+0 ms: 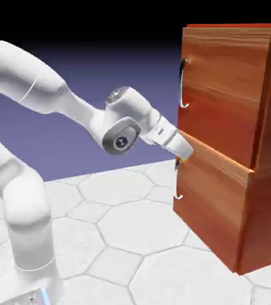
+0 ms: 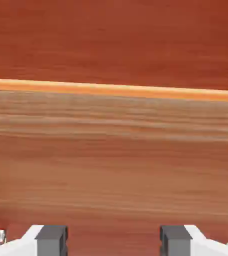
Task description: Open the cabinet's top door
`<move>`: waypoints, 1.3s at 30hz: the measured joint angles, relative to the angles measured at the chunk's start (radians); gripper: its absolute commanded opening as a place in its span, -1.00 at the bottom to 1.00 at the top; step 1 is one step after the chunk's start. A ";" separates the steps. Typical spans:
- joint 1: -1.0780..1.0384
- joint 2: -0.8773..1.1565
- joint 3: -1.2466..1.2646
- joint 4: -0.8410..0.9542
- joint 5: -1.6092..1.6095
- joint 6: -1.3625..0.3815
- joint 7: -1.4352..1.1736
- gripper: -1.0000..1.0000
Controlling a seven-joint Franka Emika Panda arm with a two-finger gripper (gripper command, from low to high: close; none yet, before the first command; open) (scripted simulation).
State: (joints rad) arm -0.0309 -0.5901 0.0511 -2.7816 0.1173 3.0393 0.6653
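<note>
The white arm (image 1: 48, 101) reaches in from the left, and its pincer (image 1: 184, 152) sits right at the front of the cabinet (image 1: 245, 196), close to the seam where the two panels meet. In the hand view the two grey fingertips (image 2: 51, 239) stand well apart with only wood grain between them, so the pincer is spread and holds nothing. The top door (image 1: 227, 89) lies above and beyond the pincer; its thin curved handle (image 1: 183, 83) hangs well above the fingers, near the panel's left edge. The lower panel's handle (image 1: 177, 181) is just below the pincer.

To do this step well, I would judge that the pincer should rise to the upper handle, straddle it squarely, then close before pulling outward, taking care not to catch the lower one.

The counter (image 1: 131, 238) is pale with hexagon tiling; behind is plain blue-violet.
</note>
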 measured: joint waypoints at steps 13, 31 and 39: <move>-0.207 -0.097 0.246 0.137 0.565 0.011 -0.365 0.00; -0.493 -0.230 0.588 0.326 1.348 0.026 -0.870 0.00; -0.620 -0.290 0.739 0.410 1.696 0.033 -1.095 0.00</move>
State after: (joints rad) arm -0.6514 -0.8799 0.7905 -2.3718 1.8137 3.0721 -0.4298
